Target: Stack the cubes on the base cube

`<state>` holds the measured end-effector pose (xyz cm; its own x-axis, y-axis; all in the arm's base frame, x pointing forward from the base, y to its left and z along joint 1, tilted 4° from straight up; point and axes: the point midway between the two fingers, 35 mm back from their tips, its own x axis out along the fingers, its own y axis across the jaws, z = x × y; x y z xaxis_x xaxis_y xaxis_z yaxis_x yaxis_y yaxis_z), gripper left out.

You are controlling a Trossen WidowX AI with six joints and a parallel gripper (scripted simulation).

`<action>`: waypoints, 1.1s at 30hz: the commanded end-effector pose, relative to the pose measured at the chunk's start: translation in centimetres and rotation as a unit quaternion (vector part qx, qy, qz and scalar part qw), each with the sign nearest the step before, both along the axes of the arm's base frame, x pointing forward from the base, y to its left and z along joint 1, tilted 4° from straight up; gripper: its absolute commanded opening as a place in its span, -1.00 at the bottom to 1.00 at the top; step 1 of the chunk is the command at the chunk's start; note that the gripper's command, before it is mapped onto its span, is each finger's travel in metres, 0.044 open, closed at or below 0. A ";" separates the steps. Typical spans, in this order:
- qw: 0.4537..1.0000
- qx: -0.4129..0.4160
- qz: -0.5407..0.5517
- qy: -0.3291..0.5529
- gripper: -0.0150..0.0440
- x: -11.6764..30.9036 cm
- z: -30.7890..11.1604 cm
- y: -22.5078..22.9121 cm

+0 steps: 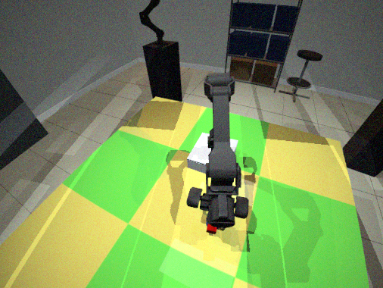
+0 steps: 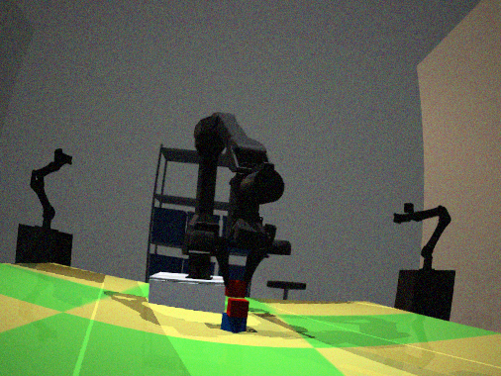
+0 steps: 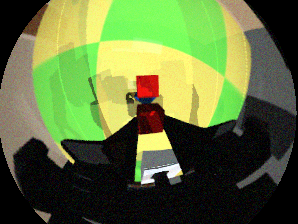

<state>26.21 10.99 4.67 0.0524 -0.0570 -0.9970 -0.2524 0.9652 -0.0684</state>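
Note:
The blue base cube (image 2: 233,324) (image 3: 145,100) stands on the mat. A loose red cube (image 2: 238,309) (image 3: 147,86) rests on top of it, looks level, and sits off to the right of it in the exterior view. A red cube (image 1: 211,229) also shows past the wrist in the top view. My gripper (image 2: 236,286) (image 3: 149,118) is shut on the other red cube (image 2: 236,290) (image 3: 151,123), above the blue base and, in the wrist view, on the arm-base side of the resting cube. The held cube's exact height is unclear. The arm hides most of the cubes in the top view.
The arm stands on a white block (image 1: 200,151) (image 2: 185,293) (image 3: 159,158) behind the cubes. A green and yellow checkered mat (image 1: 113,163) (image 2: 134,348) lies beneath. A shelf (image 1: 254,32), a stool (image 1: 309,55) and other arms on dark pedestals stand farther off.

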 end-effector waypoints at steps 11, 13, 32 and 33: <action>1.000 -0.001 -0.002 0.001 -0.14 0.3 -3.0 -0.1; 1.000 -0.001 -0.002 0.001 -0.14 0.3 -3.0 -0.1; 1.000 -0.001 -0.003 0.001 -0.14 0.3 -3.2 -0.1; 1.000 -0.001 -0.003 0.001 -0.14 0.3 -3.2 -0.1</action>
<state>26.51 10.88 1.63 0.0515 -0.0576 -0.9970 -0.2452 0.9671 -0.0685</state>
